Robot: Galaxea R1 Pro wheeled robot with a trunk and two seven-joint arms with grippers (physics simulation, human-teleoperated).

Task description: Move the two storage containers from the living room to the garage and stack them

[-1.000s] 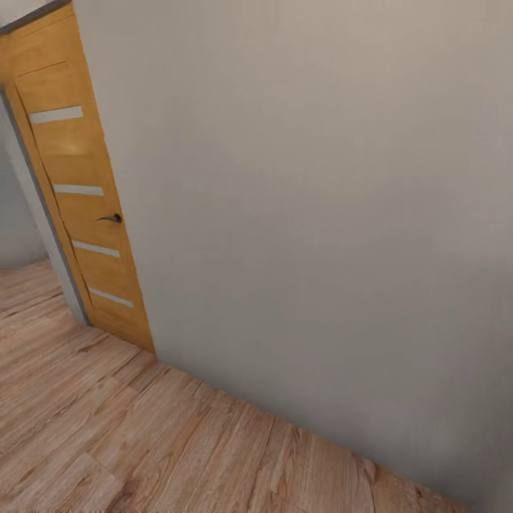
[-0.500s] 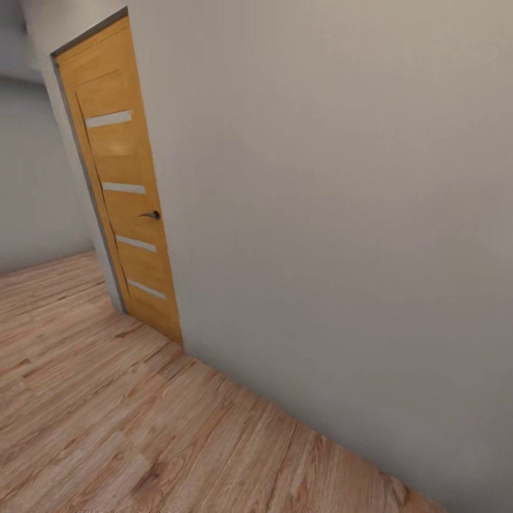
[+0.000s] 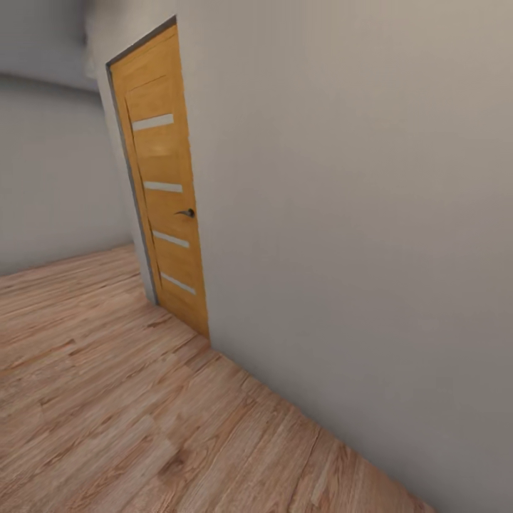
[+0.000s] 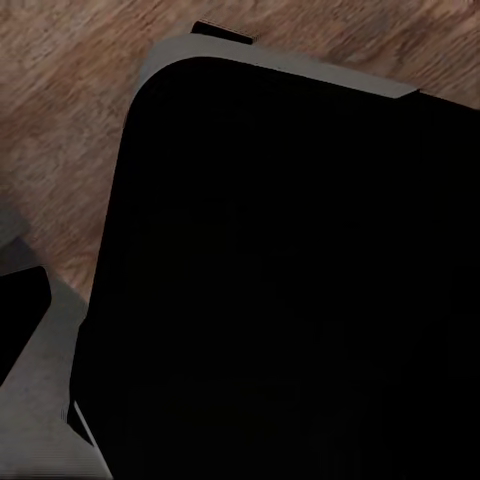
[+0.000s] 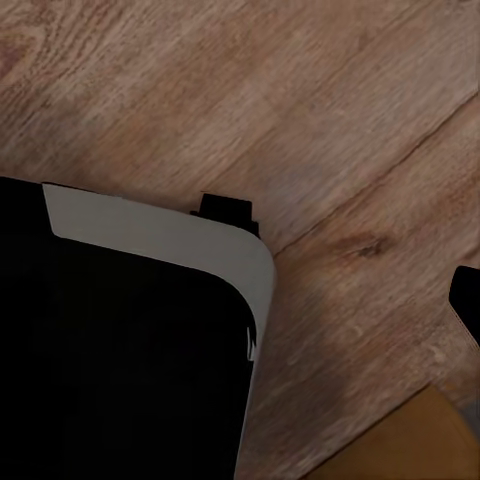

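The two storage containers are out of view, and so is the garage. In the head view I face a plain cream wall (image 3: pixel 356 214) standing on light wood-plank flooring (image 3: pixel 107 413). Both wrist views look down past my black, grey-edged base (image 4: pixel 290 290) (image 5: pixel 120 350) at the same planks. A dark tip (image 5: pixel 466 300) shows at the edge of the right wrist view and another (image 4: pixel 20 320) in the left wrist view. They may be fingers, but whether they stand open or shut is not visible.
A shut orange wooden door (image 3: pixel 167 192) with pale horizontal strips and a dark lever handle (image 3: pixel 187 212) sits in the wall at the left. Beyond it the plank floor runs toward a farther wall (image 3: pixel 50 178). An amber patch (image 5: pixel 410 445) shows in the right wrist view.
The camera has turned, so the whole picture has shifted. The door now sits further right in the view, and more floor and a farther wall show at the left.
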